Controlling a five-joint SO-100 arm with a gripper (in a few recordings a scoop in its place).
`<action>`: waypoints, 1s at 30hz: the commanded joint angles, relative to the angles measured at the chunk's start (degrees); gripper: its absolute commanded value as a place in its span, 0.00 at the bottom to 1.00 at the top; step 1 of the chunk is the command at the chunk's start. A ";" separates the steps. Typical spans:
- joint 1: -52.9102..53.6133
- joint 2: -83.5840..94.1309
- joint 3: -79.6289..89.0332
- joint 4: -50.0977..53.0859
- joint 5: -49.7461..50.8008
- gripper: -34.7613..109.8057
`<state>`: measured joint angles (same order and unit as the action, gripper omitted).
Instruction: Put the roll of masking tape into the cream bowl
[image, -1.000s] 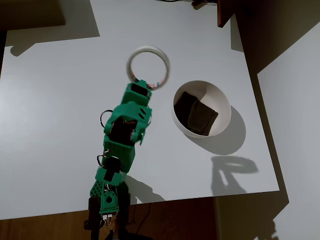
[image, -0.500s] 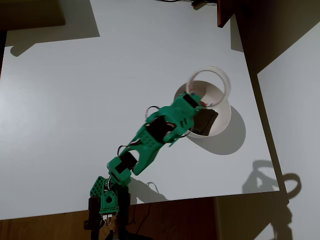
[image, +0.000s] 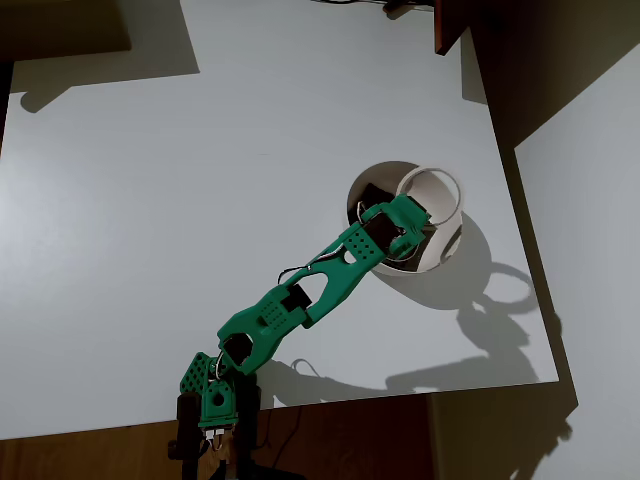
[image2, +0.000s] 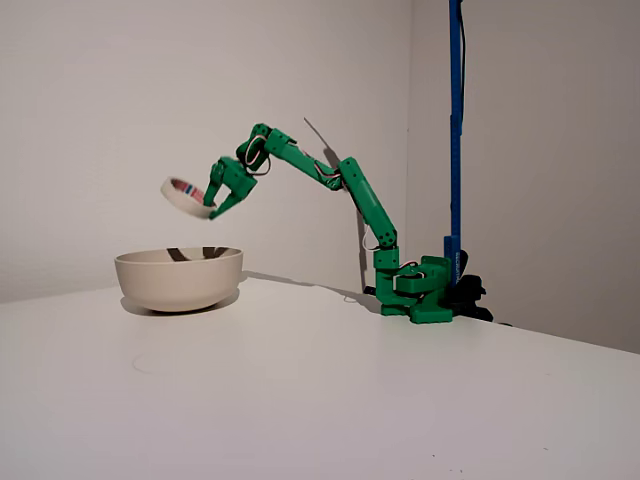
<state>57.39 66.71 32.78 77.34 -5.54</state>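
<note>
The roll of masking tape (image: 441, 187) (image2: 183, 196) is an off-white ring with red marks on its inner core. It hangs in the air above the cream bowl (image: 448, 246) (image2: 180, 276), tilted, with the green gripper (image: 412, 217) (image2: 212, 205) shut on its near edge. In the fixed view there is a clear gap between the ring and the bowl's rim. A dark brown piece (image: 374, 196) lies inside the bowl, partly covered by the arm in the overhead view.
The white table (image: 150, 200) carries nothing else. Its right edge (image: 520, 250) runs close past the bowl. The arm's base (image: 212, 400) (image2: 420, 290) sits at the front edge, with a blue pole (image2: 455, 120) behind it in the fixed view.
The arm swung right with the roll, from left of the bowl to over it, and has stretched out and come lower above the bowl.
</note>
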 joint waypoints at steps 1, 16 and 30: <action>1.14 -0.44 -3.43 2.37 -1.58 0.18; -0.53 -6.06 -3.34 4.22 -0.26 0.27; -0.35 4.04 -3.34 -0.35 12.30 0.28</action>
<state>55.99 61.52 32.78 77.87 4.39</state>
